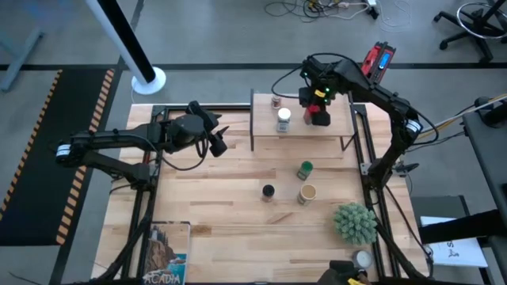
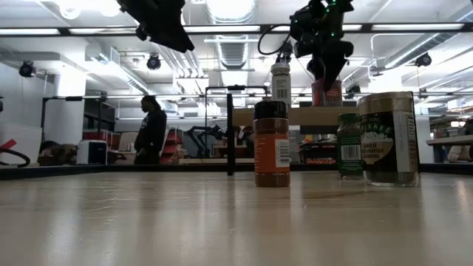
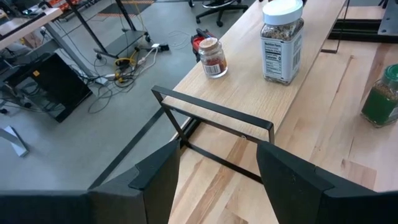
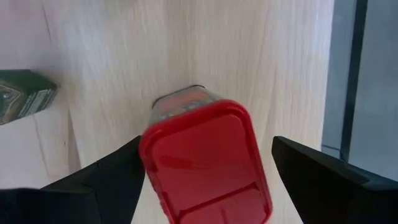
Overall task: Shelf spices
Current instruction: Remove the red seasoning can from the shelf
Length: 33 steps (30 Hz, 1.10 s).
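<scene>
A: Right gripper (image 4: 205, 168) is over the shelf (image 1: 333, 134), fingers spread wide, one on each side of the red tin (image 4: 202, 162). There's clear daylight between the right-hand finger and the tin, so it isn't clamped.

B: And the tin is standing on the shelf?

A: It appears to, near the shelf's middle, by the high view. It's a square tin with a red lid and rounded corners.

B: What about the left gripper (image 3: 217, 180)?

A: It hangs over the table left of the shelf, fingers apart and holding nothing, looking along the shelf.

B: What else is up there?

A: A white-lidded jar (image 3: 281, 40) full of pale, speckled seasoning, and beyond it a small jar (image 3: 212, 57) of red-orange spice. Both are upright.

B: And down on the table?

A: Three stand in front of the shelf: a green-lidded jar (image 1: 305, 169) with green contents, a black-lidded one (image 1: 268, 191) holding orange powder, and a tan cylinder (image 1: 307, 193). All are upright and apart from each other.

B: Any clutter?

A: A spiky plant (image 1: 355, 222) sits at the right front corner.
</scene>
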Tool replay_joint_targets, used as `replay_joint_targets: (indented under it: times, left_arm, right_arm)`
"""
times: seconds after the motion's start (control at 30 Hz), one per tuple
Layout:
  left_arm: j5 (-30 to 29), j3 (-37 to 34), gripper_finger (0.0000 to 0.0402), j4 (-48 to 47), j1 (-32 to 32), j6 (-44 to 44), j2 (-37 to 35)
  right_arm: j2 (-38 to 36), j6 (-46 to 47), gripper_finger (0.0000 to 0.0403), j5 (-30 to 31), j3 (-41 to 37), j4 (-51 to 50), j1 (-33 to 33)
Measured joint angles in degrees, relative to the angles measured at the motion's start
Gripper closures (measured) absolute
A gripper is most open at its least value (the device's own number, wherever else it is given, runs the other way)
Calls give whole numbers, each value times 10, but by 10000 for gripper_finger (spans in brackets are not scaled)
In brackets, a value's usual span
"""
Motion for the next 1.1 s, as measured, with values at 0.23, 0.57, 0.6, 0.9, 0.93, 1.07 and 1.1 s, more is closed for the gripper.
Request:
replay_joint_targets:
  times: [0.23, 0.57, 0.6, 0.9, 0.93, 1.07, 1.1]
  left_arm:
    - [0, 0, 198, 0, 0, 0, 0]
    - [0, 0, 198, 0, 0, -1, 0]
    - [0, 0, 198, 0, 0, -1, 0]
    - [0, 0, 198, 0, 0, -1, 0]
    - [0, 0, 198, 0, 0, -1, 0]
    - [0, 0, 198, 0, 0, -1, 0]
    - [0, 0, 198, 0, 0, -1, 0]
  right_arm:
    - [0, -2, 97, 1, -28, -4, 0]
    - [0, -10, 163, 2, -44, -2, 0]
    - [0, -11, 172, 2, -44, -2, 0]
    - [-1, -12, 215, 2, -40, -1, 0]
    - [-1, -12, 212, 3, -39, -1, 0]
    - [-4, -7, 195, 13, -28, -6, 0]
    - [-4, -5, 194, 17, -23, -8, 1]
